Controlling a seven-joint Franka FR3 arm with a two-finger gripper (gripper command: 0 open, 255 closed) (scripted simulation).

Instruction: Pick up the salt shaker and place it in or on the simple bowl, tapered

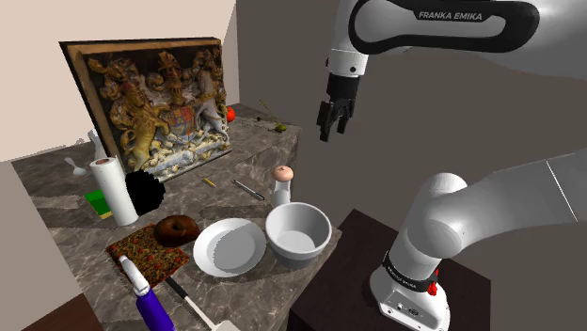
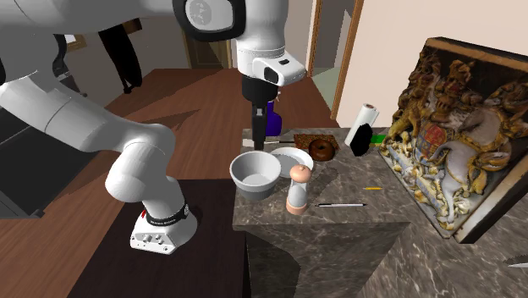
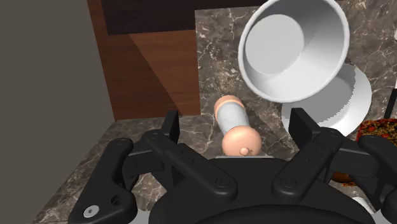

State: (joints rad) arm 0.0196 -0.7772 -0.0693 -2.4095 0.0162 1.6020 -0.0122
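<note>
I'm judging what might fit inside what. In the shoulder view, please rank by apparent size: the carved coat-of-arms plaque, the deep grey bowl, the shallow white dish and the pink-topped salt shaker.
1. Carved, gilded coat-of-arms plaque: clearly the largest.
2. Deep grey tapered bowl and shallow white dish: they look about alike, so they are not ranked.
3. White salt shaker with pinkish top: the smallest.

Dark veined marble worktop (image 1: 246, 150) carried it all. At the stand-side edge sat a grey tapered bowl (image 1: 298, 230), with a white shallow dish (image 1: 229, 246) just beside it. A white shaker with peach cap and base (image 1: 282, 185) stood upright just behind the bowl, a slim dark pen-like stick (image 1: 249, 190) near it. Further along were a red patterned mat (image 1: 134, 248), an upright white paper-towel roll (image 1: 115, 191) and a green sponge (image 1: 97, 202). A carved gilt coat-of-arms plaque (image 1: 160, 108) stood at the back. A purple bottle (image 1: 150, 306) and a white spatula (image 1: 202, 310) were at the shoulder view's lower left.
</note>
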